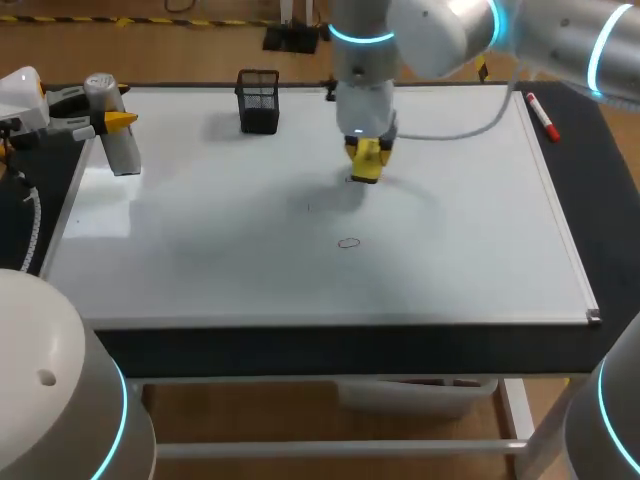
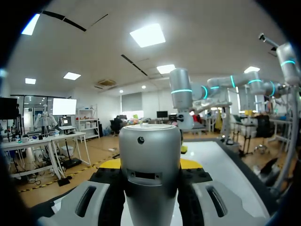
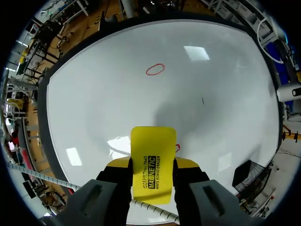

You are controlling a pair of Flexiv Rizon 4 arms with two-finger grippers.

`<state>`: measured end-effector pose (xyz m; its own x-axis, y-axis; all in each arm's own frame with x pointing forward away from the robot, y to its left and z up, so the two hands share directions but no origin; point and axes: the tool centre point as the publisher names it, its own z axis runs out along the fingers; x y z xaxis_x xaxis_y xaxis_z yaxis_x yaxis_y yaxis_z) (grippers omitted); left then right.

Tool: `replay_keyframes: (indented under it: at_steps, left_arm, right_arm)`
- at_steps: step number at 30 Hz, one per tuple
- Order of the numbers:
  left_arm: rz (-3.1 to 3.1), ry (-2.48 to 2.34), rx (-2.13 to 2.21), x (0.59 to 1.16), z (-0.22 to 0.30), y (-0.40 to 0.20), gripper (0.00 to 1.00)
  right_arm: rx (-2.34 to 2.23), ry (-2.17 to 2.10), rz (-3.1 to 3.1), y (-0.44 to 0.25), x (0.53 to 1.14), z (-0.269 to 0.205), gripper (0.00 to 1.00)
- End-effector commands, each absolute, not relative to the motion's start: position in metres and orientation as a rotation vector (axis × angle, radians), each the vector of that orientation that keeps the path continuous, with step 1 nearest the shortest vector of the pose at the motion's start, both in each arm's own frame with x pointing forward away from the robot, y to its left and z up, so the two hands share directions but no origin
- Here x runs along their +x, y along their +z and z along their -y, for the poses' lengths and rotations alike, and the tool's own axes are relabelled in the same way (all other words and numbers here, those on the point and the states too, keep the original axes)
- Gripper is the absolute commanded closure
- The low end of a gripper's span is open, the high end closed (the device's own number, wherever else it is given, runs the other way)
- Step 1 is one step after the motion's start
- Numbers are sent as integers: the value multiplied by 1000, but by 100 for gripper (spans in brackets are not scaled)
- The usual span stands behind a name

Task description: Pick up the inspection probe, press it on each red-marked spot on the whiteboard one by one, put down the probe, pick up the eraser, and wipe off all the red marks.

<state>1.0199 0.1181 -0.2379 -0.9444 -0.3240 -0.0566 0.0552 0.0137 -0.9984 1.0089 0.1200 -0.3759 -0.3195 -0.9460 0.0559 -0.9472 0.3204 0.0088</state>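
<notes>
Our right claw [image 3: 151, 165] is closed on the yellow eraser [image 3: 153, 141], one finger on each long side, and holds it low over the far middle of the whiteboard [image 1: 450, 230]. We judge the eraser light and stiff, a hard shell with a soft wiping face. The side grip suits it, provided it is pressed flat so it does not tip or skid on the glossy board.

Our left claw [image 2: 150, 165] grips the probe [image 2: 149, 155] at the bench's far left edge. The probe looks like a smooth, rigid, metal-looking cylinder. It could slip, so holding it around the barrel seems right.

A red ring [image 3: 155, 69] sits well ahead of the eraser, and a small red trace [image 3: 177, 148] peeks out just beside it.

We cannot see the eraser's underside, or what marks lie beneath it. The probe's tip is cut off in the left wrist view. A faint dark tick [image 3: 202, 100] between eraser and ring is too small to identify.
</notes>
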Motion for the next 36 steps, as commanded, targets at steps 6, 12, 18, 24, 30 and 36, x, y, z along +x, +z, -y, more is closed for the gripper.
replay_keyframes:
  at_steps: [6,12,18,24,30,36]
  left_arm:
    - [-2020,-2012,-279,1019,-117,-237,100]
    - [-2020,-2012,-279,1019,-117,-237,100]
    - [-2020,-2012,-279,1019,-117,-237,100]
    - [-2020,-2012,-279,1019,-117,-237,100]
    - [-2020,-2012,-279,1019,-117,-237,100]
    - [-2020,-2012,-279,1019,-117,-237,100]
  right_arm:
    - [1663,4,2631,-372,987,-38,100]
    - [1540,-19,2709,-374,978,1,100]
    - [1435,-34,2768,-375,966,33,100]
    - [1356,-49,2805,-378,956,58,100]
    - [1307,-83,2822,-384,951,71,100]
    - [1287,-95,2821,-388,951,75,100]
